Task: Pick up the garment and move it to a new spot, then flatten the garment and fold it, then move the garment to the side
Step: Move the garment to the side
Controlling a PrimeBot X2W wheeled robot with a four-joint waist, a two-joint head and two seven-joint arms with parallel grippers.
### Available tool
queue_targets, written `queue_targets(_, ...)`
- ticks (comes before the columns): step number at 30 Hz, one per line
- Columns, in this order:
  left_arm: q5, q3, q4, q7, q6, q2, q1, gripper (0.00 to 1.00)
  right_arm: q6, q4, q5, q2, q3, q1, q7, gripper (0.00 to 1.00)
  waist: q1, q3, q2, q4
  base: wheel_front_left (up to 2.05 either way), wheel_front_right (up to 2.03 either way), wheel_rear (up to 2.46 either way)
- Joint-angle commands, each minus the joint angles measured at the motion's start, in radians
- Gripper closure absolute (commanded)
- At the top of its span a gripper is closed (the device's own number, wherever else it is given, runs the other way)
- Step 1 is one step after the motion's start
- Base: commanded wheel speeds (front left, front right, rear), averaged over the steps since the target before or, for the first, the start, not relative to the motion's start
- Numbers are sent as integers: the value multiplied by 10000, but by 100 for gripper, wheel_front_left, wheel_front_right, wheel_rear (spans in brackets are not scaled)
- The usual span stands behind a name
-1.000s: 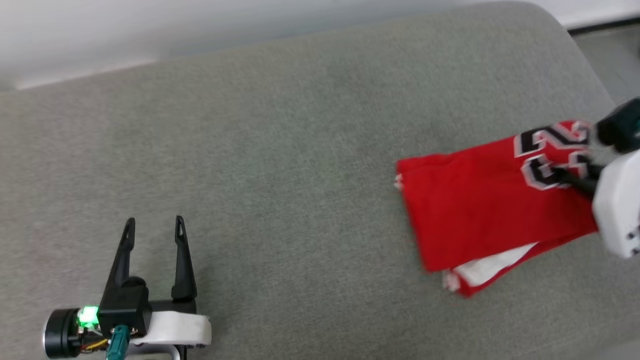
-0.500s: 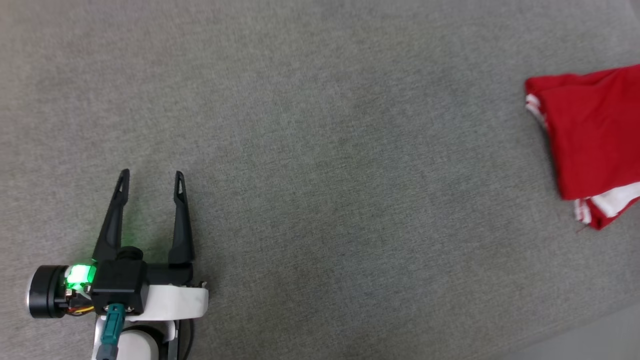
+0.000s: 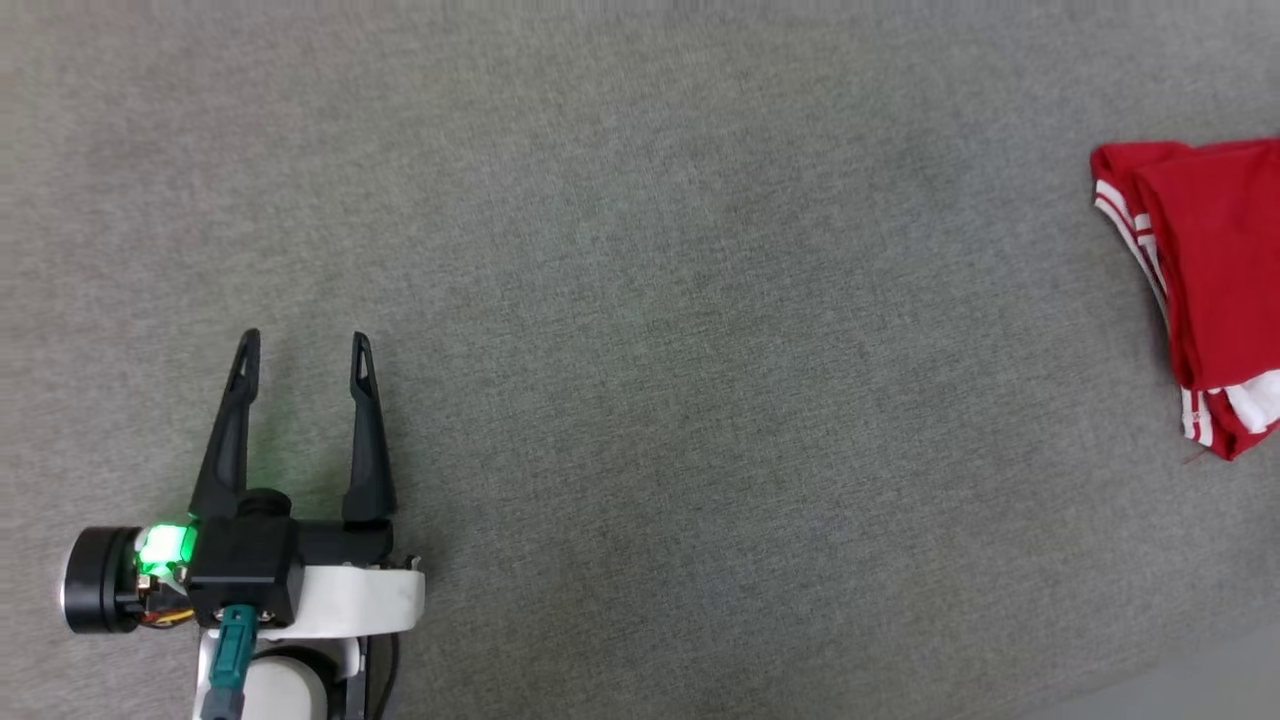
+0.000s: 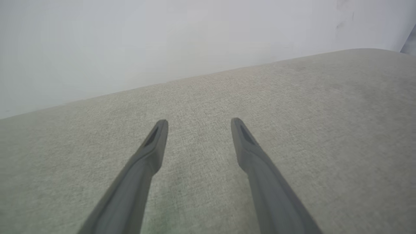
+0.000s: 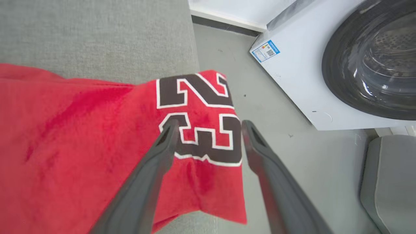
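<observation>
Presently, head view: garment (image 3: 1215,290), folded, red with striped trim, is laid on the grey cushion (image 3: 640,300) at far right, cut by the frame edge. Left gripper (image 3: 304,345) is held at lower left, well apart from it, fingers spread, nothing grasped.
Left wrist view: its parted fingers are seen over the cushion, a pale wall (image 4: 162,39) behind.
Right wrist view: right gripper (image 5: 210,126) is poised over the "23" print, fingers spread, nothing clamped; that corner is draped past the cushion edge, above the floor (image 5: 234,58), near a washer (image 5: 292,81).
</observation>
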State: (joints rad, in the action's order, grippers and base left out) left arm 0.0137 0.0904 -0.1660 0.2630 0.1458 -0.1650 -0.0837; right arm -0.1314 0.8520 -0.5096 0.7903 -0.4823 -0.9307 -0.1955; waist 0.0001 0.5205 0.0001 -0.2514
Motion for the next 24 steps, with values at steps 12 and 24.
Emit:
queue_targets(12, -250, 62, 93, 22, 391, 399, 949, 0, 13, -82, 2579, -1273, 1694, -642, 4133, 0, -1, -1957, -1, 667, 0, 0, 0)
queue_targets(24, -350, 167, 343, 22, 344, 661, 1610, 0, 13, -4523, 3803, -4204, 3921, 2442, 4596, 0, -1, -3249, -1, 1754, 0, 0, 0)
